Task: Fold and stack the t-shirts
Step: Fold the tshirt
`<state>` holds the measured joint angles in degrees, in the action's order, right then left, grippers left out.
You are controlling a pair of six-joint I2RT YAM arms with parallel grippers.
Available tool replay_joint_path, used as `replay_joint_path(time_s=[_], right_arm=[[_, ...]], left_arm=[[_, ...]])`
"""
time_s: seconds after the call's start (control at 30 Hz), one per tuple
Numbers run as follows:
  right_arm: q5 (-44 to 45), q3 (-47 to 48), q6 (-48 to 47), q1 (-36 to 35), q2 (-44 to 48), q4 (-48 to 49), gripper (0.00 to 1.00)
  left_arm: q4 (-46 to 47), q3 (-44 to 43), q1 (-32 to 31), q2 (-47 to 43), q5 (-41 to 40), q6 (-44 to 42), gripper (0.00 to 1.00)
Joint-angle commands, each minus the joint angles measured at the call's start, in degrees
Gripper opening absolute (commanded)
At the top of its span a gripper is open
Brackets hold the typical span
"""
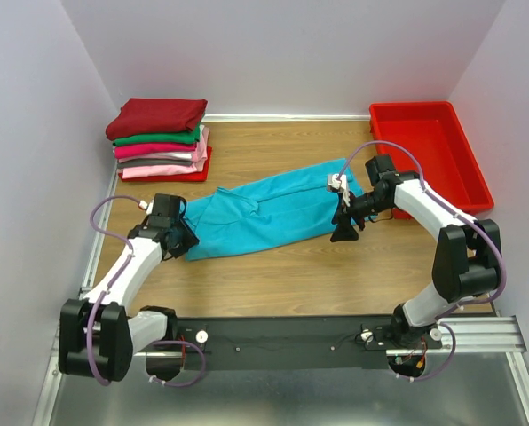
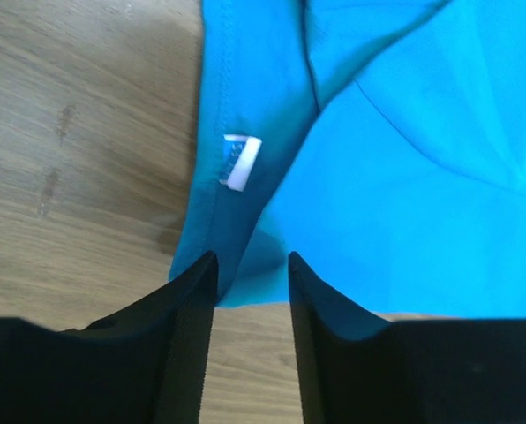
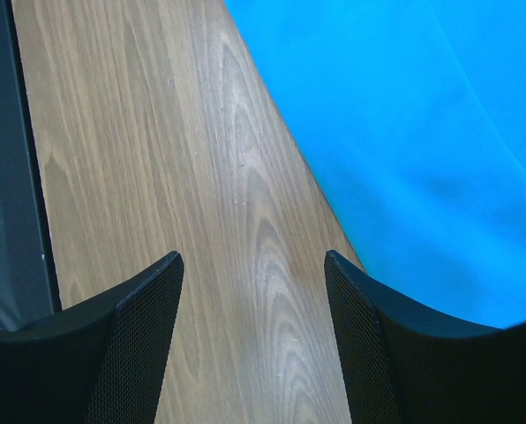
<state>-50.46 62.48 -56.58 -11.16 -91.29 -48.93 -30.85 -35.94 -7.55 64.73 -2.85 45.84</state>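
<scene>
Now the left fingers (image 2: 188, 336) stand partly open astride the hem of the teal shirt (image 1: 273, 213), which lies spread mid-surface (image 1: 273, 275); the right fingers (image 3: 139, 344) gape wide beside it, holding nothing.

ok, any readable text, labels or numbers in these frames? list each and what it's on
Nothing legible in any view.
White sewn-in tag on the hem of the teal t-shirt, left wrist view: faint print, too blurred to read.
Folded shirt stack, red bin, table: no markings visible.
</scene>
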Motion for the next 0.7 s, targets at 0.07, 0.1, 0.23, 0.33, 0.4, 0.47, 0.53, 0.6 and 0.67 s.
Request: replay_joint_path(time_s=[0.07,0.1,0.23,0.33,0.4,0.47,0.53,0.6,0.67], right_arm=[[-0.78,-0.34,0.50,0.26,0.84,0.67,0.72],[-0.70,-0.34,0.59,0.26,1.02,0.67,0.72],[-0.70,-0.16,0.94,0.26,1.72,0.67,0.72],[-0.70,-0.16,1.20,0.26,2.34,0.67,0.72],[-0.70,-0.16,1.29,0.17,2.69,0.67,0.72],[-0.61,-0.16,1.38,0.26,2.87,0.67,0.72],[-0.43,-0.16,1.47,0.26,3.30,0.59,0.72],[-0.17,-0.25,1.56,0.17,3.66,0.67,0.72],[0.18,-0.16,1.64,0.26,3.92,0.67,0.72]], left_arm=[[-4.22,0.34,0.26,-5.31,4.78,-1.72,0.39],[-4.91,1.13,0.26,-5.32,5.83,-2.42,0.35],[-5.01,2.63,0.26,-4.35,9.53,-3.66,0.29],[-5.18,2.46,0.26,-2.95,10.67,-4.71,0.29],[-5.36,1.76,0.26,-1.28,10.59,-5.41,0.21],[-5.71,1.14,0.26,-0.23,10.50,-6.37,0.14],[-6.67,-0.26,0.26,0.74,9.71,-6.73,0.04],[-8.07,-1.75,0.26,0.84,7.00,-6.65,0.01],[-8.96,-2.46,0.34,0.49,5.58,-6.82,0.00]])
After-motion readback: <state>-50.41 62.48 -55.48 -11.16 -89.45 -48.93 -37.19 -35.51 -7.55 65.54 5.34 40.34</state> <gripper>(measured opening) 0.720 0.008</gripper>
